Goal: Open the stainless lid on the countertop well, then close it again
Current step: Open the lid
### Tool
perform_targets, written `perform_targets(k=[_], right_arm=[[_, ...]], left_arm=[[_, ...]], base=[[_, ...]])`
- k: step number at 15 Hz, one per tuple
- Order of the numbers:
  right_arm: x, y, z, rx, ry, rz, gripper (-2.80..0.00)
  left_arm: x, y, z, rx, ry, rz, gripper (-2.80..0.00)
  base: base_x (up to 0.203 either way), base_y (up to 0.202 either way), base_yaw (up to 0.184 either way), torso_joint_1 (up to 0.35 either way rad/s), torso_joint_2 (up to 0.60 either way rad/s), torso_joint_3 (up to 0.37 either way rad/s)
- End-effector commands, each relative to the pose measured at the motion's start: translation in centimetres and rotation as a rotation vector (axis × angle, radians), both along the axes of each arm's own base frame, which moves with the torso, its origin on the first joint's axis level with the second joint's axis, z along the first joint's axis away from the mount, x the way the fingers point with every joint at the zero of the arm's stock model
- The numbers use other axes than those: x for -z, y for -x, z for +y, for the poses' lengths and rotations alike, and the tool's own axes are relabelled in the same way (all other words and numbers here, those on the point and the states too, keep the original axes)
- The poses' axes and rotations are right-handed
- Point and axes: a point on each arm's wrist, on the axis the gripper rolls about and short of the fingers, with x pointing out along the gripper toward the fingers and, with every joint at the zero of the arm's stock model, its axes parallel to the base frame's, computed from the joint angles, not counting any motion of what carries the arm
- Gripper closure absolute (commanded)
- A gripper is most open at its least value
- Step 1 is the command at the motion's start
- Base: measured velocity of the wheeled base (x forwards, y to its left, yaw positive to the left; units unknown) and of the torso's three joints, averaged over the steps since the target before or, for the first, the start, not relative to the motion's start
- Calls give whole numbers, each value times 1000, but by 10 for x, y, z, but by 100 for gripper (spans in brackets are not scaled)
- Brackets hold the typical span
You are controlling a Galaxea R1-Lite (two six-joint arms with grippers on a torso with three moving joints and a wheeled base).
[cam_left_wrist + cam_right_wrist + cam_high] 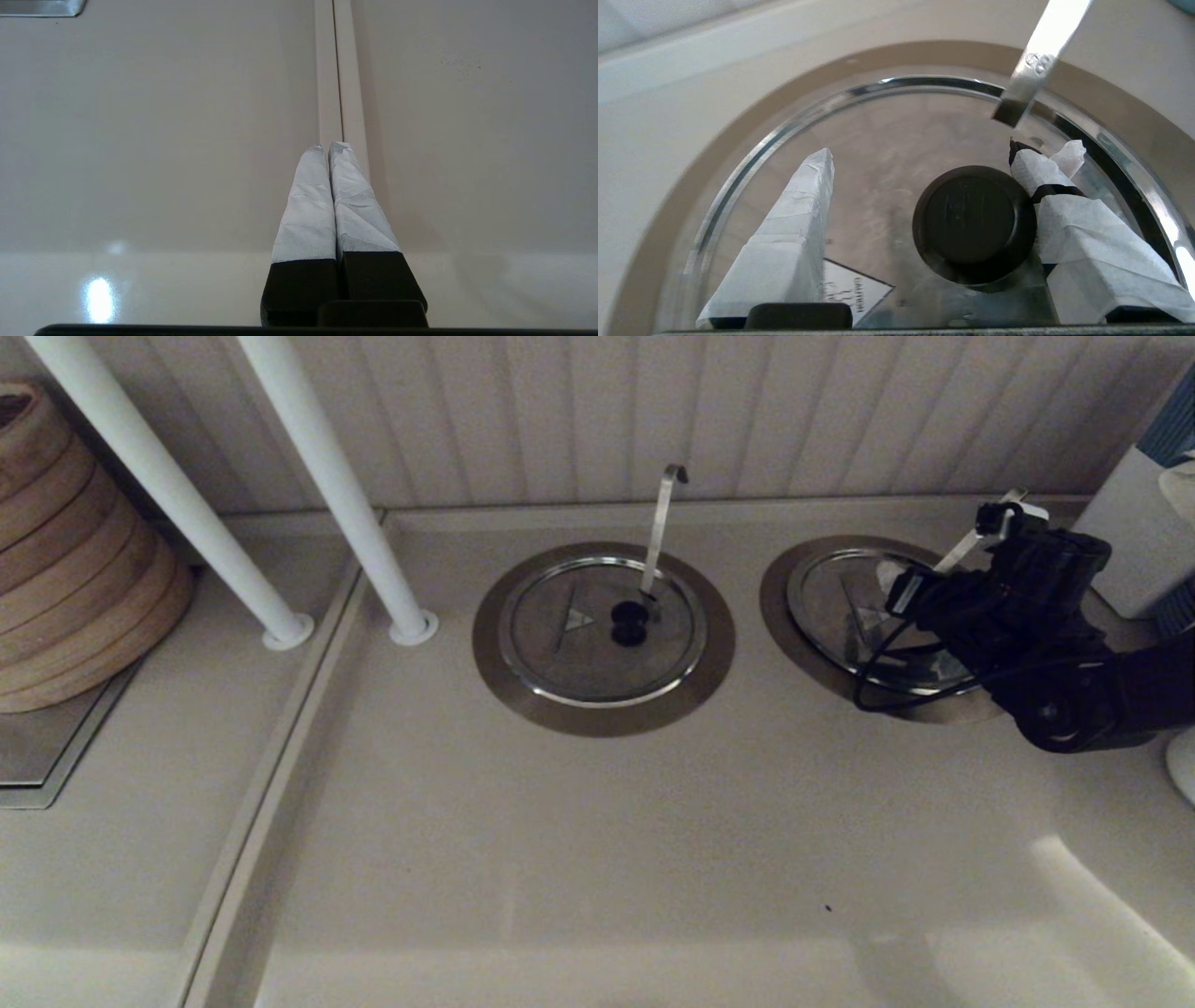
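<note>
The stainless lid point(845, 607) lies in the countertop well's dull-steel collar point(777, 597) at the back right, and its straight utensil handle point(962, 549) rises from the far rim. My right arm point(1027, 635) hangs over it and hides the knob in the head view. Seen from the right wrist, the right gripper point(934, 156) is open just above the lid point(878, 149), straddling the black knob point(973, 224). One finger point(1064, 205) touches the knob's side; the other finger point(794, 224) stands well apart. The triangular mark point(852, 291) shows. My left gripper point(329, 145) is shut and empty, over a counter seam.
The twin lid point(579, 644) with its hook-ended handle point(663, 518) sits mid-counter to the left. Two white posts point(345, 504) slant up at the back left beside stacked round steamers point(75, 560). A white container point(1134, 532) stands close to the right arm, against the back wall.
</note>
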Motion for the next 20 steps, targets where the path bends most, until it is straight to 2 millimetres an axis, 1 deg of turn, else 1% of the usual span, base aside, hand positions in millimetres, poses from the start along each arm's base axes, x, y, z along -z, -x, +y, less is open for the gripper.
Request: perform_targets(k=[1,4,8,13,17,20], right_arm=[[-6,4,4,-10,-3,-17,-280],[-8,6,8,-19,-2,-22,-280],[-6,5,16,-37,0,-17,-280],[-6,6,33,-71,4,-19,-280],[-2,6,51,-112,18,-7,-280],[0,6,56,-112,19,-6,-280]], left_arm=[[0,0,0,1,0,1,0],[0,0,0,-1,0,1,0],[0,0,0,1,0,1,0],[0,0,0,0,0,1,0],[0,0,0,-1,0,1,0],[0,0,0,0,0,1,0]], base=[[0,0,0,0,0,0],[0,0,0,0,0,0],[0,0,0,0,0,0],[0,0,0,0,0,0],[0,0,0,0,0,0],[0,0,0,0,0,0]])
